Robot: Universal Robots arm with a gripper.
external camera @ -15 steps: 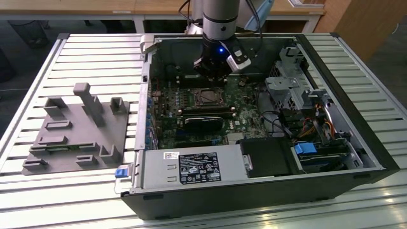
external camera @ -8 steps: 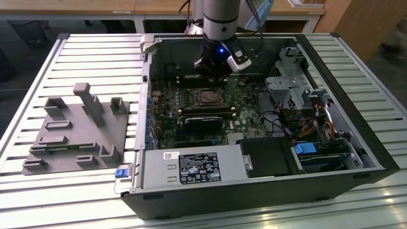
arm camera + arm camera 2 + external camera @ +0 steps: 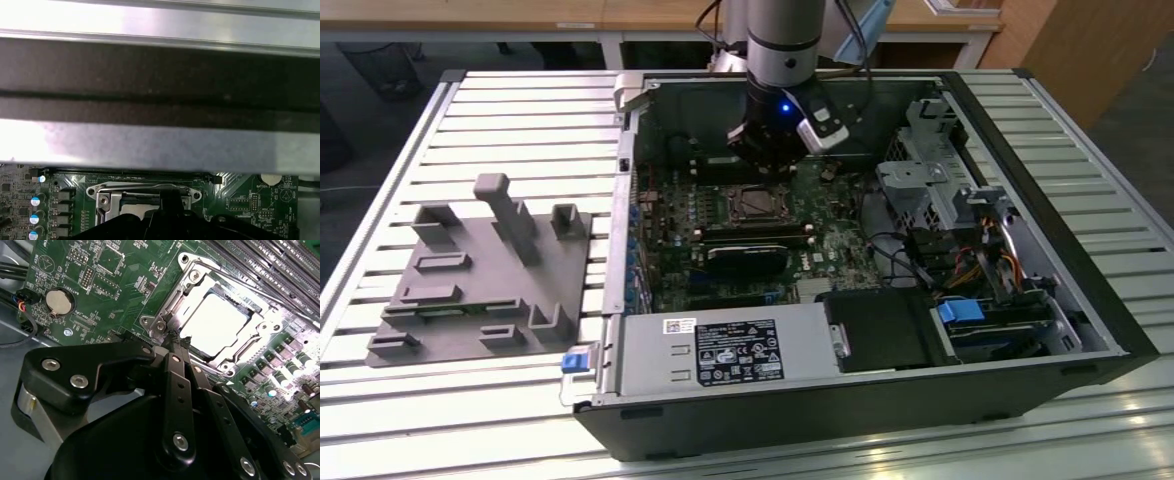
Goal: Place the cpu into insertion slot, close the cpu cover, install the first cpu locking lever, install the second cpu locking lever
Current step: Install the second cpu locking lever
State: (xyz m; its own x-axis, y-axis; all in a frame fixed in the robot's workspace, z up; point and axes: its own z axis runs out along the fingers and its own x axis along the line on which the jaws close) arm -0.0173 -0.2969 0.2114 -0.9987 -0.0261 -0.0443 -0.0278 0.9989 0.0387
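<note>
exterior view: the open computer case (image 3: 1067, 300) lies on the slatted table (image 3: 520, 120). the gripper (image 3: 175, 340), fingers pinched together and grasping nothing, is at the far right side of the cpu cover (image 3: 197, 277), closed over the cpu (image 3: 217, 320). the thin levers look stiff and springy, best pushed at the hooked ends.

A pale slatted metal surface (image 3: 507, 120) catches bright glare along its near edge. Behind it stands a wooden desk (image 3: 520, 15) on white legs, with dark floor (image 3: 354, 110) beneath and wooden panelling (image 3: 1081, 50) at the exterior view's right.
</note>
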